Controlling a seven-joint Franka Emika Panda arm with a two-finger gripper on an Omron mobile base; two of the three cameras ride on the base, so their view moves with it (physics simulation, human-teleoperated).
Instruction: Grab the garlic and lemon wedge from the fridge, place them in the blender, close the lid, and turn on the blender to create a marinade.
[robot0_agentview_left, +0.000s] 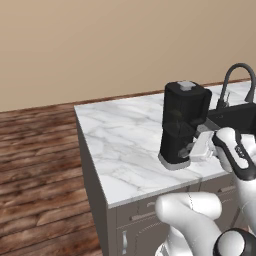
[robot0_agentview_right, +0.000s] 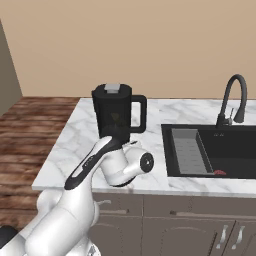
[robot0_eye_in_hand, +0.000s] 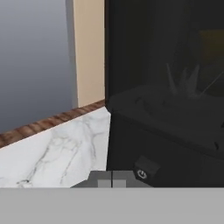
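Pressing against the blender (robot0_agentview_left: 182, 122) base, the closed claw (robot0_eye_in_hand: 112, 180) leaves its button visible.

bases: behind, flank blender (robot0_agentview_left: 183, 124), shared | hand: close on its base, perhaps level

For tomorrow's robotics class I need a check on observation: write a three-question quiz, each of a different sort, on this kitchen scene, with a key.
1. True or false: the lid sits on top of the blender.
2. Multiple choice: the end effector is (A) over the sink, (B) low at the blender's base, near its power button, (C) above the lid.
3. Fill in: the end effector's fingers are ___ (open or shut).

Key: 1 true; 2 B; 3 shut.
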